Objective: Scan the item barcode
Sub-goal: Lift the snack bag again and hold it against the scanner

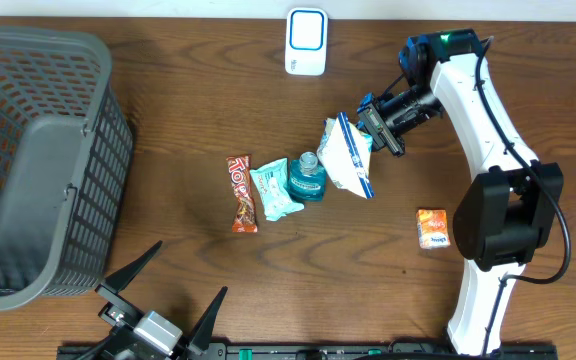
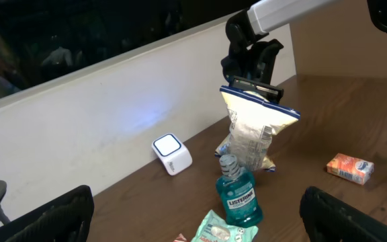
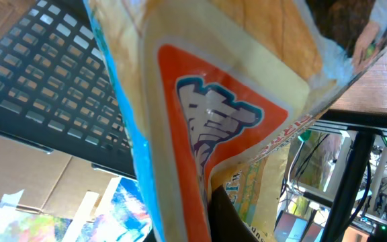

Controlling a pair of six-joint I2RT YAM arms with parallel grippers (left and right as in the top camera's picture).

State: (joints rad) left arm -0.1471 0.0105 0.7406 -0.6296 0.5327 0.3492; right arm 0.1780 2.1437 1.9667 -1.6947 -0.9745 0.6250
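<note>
The item, a white and blue snack bag (image 1: pixel 346 155), hangs in the air by its top seam with my right gripper (image 1: pixel 375 128) shut on it. In the left wrist view the bag (image 2: pixel 254 131) dangles from the right gripper (image 2: pixel 250 82), right of the white scanner (image 2: pixel 172 153) that stands at the table's back edge (image 1: pixel 306 40). The bag's orange and blue print (image 3: pixel 207 101) fills the right wrist view, with the seam pinched in the right gripper (image 3: pixel 213 215). I can make out no barcode. My left gripper (image 1: pixel 173 290) stands open and empty near the front edge.
Below the bag sit a teal mouthwash bottle (image 1: pixel 306 178), a mint packet (image 1: pixel 273 190) and a red candy bar (image 1: pixel 241 193). An orange box (image 1: pixel 432 228) lies to the right. A grey basket (image 1: pixel 38 160) fills the left side.
</note>
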